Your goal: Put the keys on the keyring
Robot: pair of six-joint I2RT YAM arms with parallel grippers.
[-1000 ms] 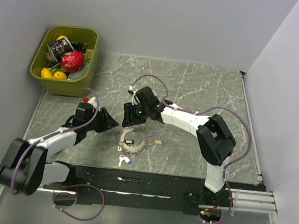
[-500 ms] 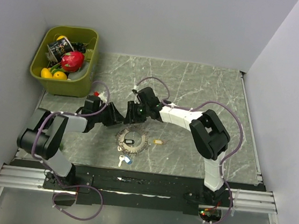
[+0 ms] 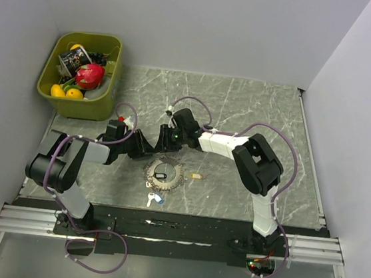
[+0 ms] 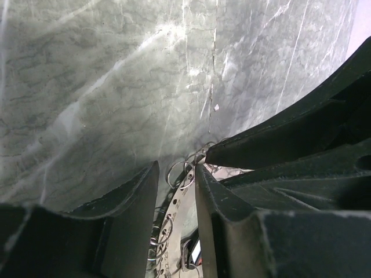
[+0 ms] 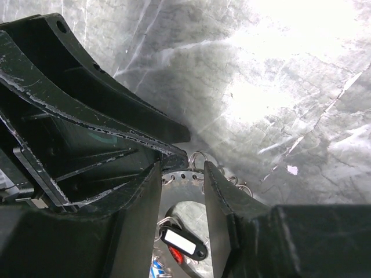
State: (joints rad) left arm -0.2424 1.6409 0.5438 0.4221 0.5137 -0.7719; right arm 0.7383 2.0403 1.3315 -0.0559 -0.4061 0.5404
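Observation:
The keyring (image 3: 163, 175), a flat metal ring hung with small split rings, lies on the marble table. A black tag with a white label (image 5: 182, 243) sits inside it. A yellow key (image 3: 196, 176) tag lies just to its right. A blue-headed and a pale key (image 3: 154, 198) lie in front of it. A red key head (image 5: 177, 256) shows under the tag. My left gripper (image 3: 149, 149) (image 4: 177, 174) and right gripper (image 3: 162, 148) (image 5: 182, 171) meet at the keyring's far rim. Each has its jaws apart, straddling the keyring's edge (image 4: 184, 194). Neither holds a key.
A green bin (image 3: 102, 103) with toy fruit and a can stands at the back left corner. Grey walls close in on the left, the back and the right. The arm bases and a black rail (image 3: 182, 229) run along the near edge.
My left arm has folded its elbow back to the left, and its gripper has moved down and right to the keyring's far rim. The right gripper has also shifted and come down.

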